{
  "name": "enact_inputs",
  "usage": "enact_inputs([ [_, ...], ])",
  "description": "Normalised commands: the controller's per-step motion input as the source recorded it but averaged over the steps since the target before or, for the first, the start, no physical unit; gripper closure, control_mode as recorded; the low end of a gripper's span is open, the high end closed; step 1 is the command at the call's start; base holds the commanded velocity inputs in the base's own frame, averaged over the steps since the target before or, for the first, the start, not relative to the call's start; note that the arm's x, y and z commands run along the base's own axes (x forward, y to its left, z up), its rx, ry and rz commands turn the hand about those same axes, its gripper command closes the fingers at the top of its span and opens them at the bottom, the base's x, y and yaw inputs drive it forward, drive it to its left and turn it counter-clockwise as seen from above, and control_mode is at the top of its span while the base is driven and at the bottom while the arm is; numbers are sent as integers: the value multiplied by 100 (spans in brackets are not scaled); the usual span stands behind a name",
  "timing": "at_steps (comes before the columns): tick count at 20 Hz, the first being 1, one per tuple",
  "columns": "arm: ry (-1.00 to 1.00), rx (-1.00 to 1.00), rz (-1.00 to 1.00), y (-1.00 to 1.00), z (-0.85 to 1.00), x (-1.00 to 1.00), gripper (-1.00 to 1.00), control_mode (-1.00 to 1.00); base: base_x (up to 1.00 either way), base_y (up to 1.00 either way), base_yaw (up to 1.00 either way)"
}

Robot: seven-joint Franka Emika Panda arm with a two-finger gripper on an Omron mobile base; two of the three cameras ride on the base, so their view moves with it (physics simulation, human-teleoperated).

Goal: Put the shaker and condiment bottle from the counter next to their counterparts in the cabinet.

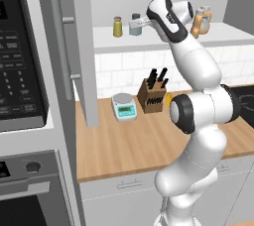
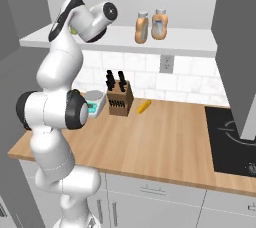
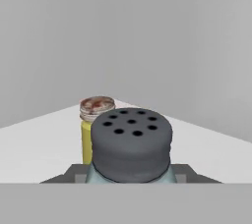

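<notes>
While the gripper (image 1: pixel 140 23) clamps the shaker (image 1: pixel 135 24) upright over the cabinet shelf (image 1: pixel 163 41), the olive-yellow shaker (image 1: pixel 117 27) stands just beyond it — two orange bottles (image 1: pixel 201 21) behind.

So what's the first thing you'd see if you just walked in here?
The big white robot arm, reaching up to the cabinet shelf with its gripper shut on a little blue-grey shaker. That shaker is right beside an olive-yellow shaker, and two orange bottles stand further along the same shelf. Down on the wooden counter sit a knife block and a small scale.
</notes>
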Motion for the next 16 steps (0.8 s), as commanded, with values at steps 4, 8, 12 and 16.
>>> enact_inputs([
  [4,0,0,0,0,-21,0,100,-100,0,0,0],
  [8,0,0,0,0,-11,0,100,-100,0,0,0],
  [12,0,0,0,0,-13,5,100,-100,0,0,0],
  [16,0,0,0,0,0,29,100,-100,0,0,0],
])
